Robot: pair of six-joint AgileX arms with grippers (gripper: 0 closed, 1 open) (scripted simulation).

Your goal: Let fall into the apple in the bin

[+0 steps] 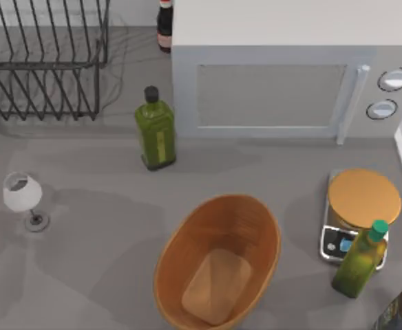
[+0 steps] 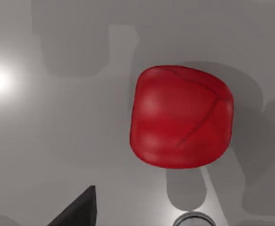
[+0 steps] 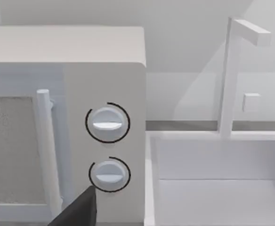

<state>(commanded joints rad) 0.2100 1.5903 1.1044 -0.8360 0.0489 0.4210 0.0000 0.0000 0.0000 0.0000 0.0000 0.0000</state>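
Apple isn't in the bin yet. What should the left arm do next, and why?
Probably lower the left gripper onto the apple and close on it. In the left wrist view the apple lies alone on the grey table, nothing gripping it, and from above the bin holds nothing. The right arm looks parked facing the microwave.

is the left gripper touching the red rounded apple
Apart. In the left wrist view, bare grey table separates the red rounded apple from the black tip of the left gripper's finger.
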